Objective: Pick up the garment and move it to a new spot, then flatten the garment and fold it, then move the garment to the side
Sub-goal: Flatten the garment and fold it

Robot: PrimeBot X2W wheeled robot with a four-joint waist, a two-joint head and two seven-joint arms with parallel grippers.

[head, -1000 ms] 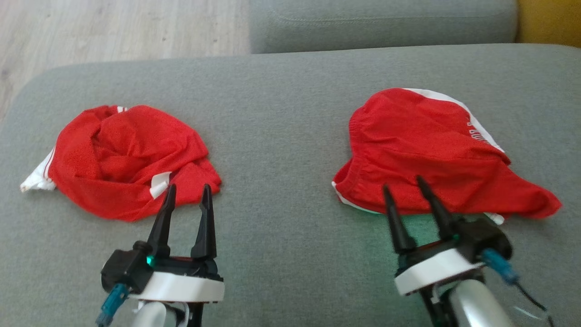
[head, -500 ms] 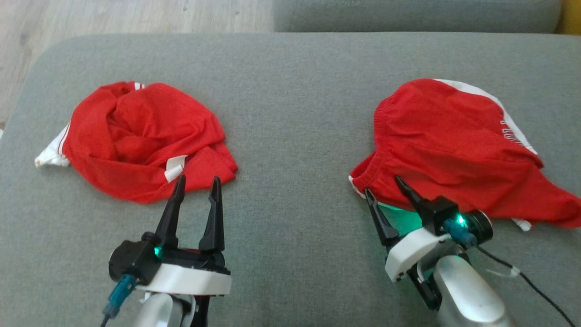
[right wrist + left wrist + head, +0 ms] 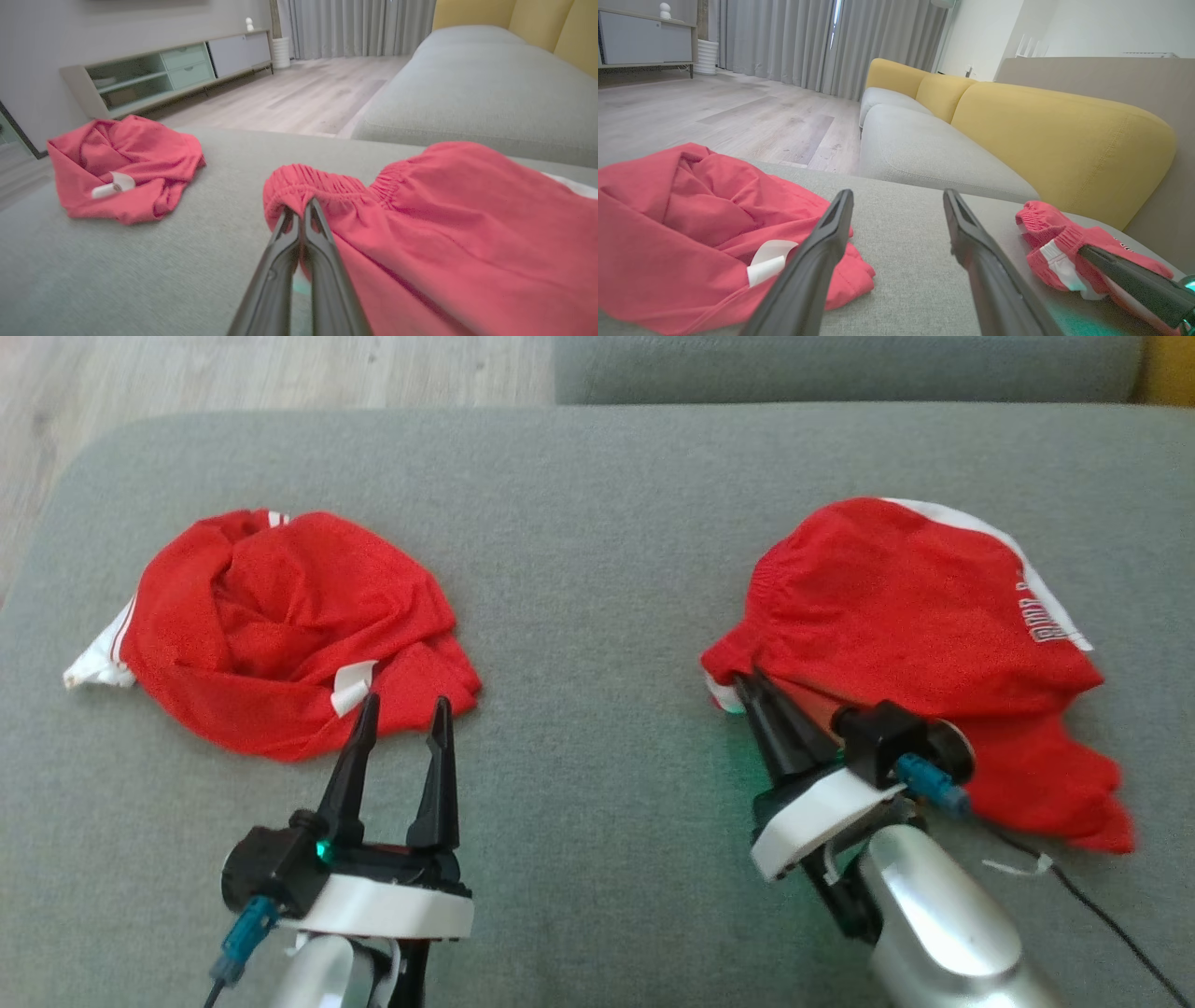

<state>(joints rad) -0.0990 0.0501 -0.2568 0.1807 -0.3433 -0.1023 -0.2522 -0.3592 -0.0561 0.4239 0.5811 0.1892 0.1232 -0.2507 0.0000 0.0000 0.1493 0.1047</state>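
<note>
Left pincer (image 3: 406, 702) spread, hovering at a crumpled red top's (image 3: 280, 616) near edge. Right pincer (image 3: 750, 683), arm angled inward, pinches the garment's (image 3: 896, 597) waistband toward the sofa's (image 3: 597, 504) right edge. Its tips are perhaps buried in cloth.

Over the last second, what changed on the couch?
The right gripper tilted, reached the waistband of the red shorts and shut on it, bunching the cloth there. The left gripper stayed open by the other red garment, which lay unmoved.
</note>
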